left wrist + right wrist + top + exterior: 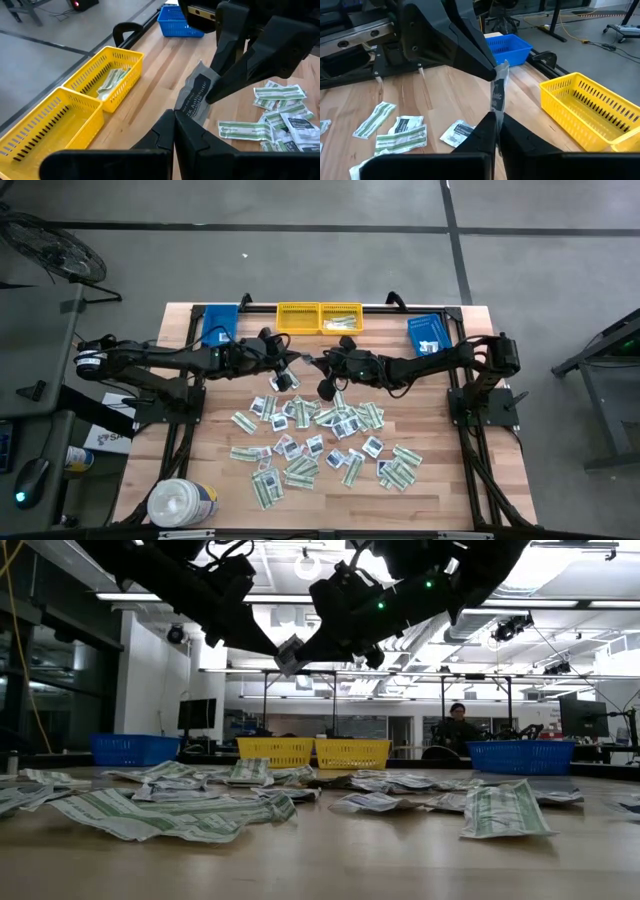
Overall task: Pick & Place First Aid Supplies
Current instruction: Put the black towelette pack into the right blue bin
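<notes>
One squarish white packet with dark print (196,96) hangs in the air between both grippers, above the table's far middle (288,654). My left gripper (174,121) comes in from the left and my right gripper (496,119) from the right, each shut on that packet. In the high view they meet at the packet (287,381). Many other first aid packets (320,442), green-white strips and small white squares, lie flat on the wooden table. My left gripper pinches the packet's near end (189,113) between its two fingertips, slanting down from the table's left. The packet is lifted clear of the table. My right gripper pinches the opposite end (497,109) of the same packet, slanting down from the table's right. The packet stands edge-on above its fingers, and the left fingers (479,61) are on its upper part.
Two yellow bins (298,318) (341,318) stand at the far edge; the right one holds green-white strips (111,82). Blue bins (218,324) (430,333) flank them. A white round tub (181,502) lies at the near left corner. A person (457,724) sits beyond the table.
</notes>
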